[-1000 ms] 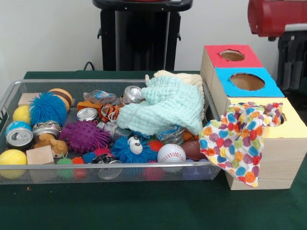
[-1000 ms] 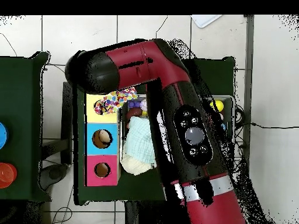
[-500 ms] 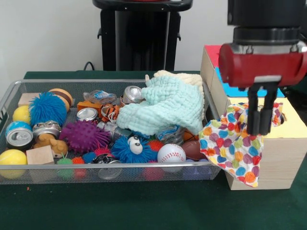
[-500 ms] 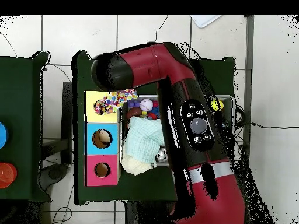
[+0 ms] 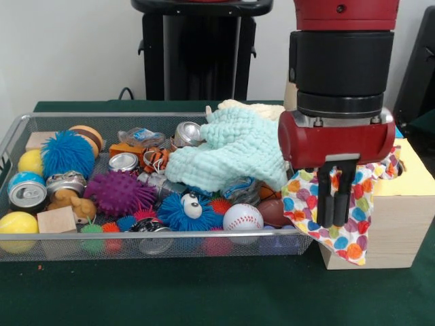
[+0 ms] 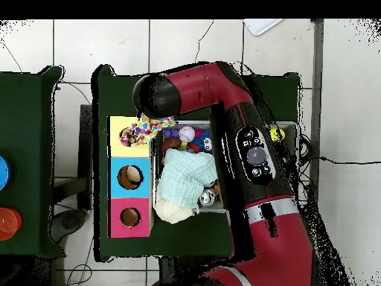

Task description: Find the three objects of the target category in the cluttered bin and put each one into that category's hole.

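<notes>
A polka-dot cloth hangs from the yellow hole of the wooden box and drapes down the box's side by the bin; it also shows from above. A mint cloth lies piled at the right end of the wire bin, on top of a cream cloth. My gripper hangs in front of the polka-dot cloth, between bin and box. Its fingers are pressed together and hold nothing. In the overhead view the arm hides the gripper.
The bin holds spiky balls, cans, a baseball, yellow balls and wooden blocks. From above, the box shows its yellow section, blue hole and red hole. Green cloth covers the table.
The arm has moved a little to the left. The gripper has dropped lower in front of the polka-dot cloth. The cloths have not moved.
</notes>
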You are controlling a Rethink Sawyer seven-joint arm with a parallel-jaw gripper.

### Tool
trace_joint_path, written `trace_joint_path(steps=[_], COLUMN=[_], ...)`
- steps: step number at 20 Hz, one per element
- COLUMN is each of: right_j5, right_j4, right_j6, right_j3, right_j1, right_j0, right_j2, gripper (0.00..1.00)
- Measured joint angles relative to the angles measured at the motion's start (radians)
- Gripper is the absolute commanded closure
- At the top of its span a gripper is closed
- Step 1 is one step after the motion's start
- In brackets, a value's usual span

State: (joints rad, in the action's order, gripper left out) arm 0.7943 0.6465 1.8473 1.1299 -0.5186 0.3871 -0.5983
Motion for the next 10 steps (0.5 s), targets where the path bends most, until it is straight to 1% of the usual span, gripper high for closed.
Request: trace_joint_path(steps=[4, 10], right_j5=[0.017, 0.104], right_j4=[-0.012, -0.084], right_j6=[0.000, 0.000], right_j3=[0.000, 0.017], right_j1=[-0.002, -0.027], right_j0=[-0.001, -0.002], right_j2=[0.000, 0.000], gripper=[1.00, 1.00])
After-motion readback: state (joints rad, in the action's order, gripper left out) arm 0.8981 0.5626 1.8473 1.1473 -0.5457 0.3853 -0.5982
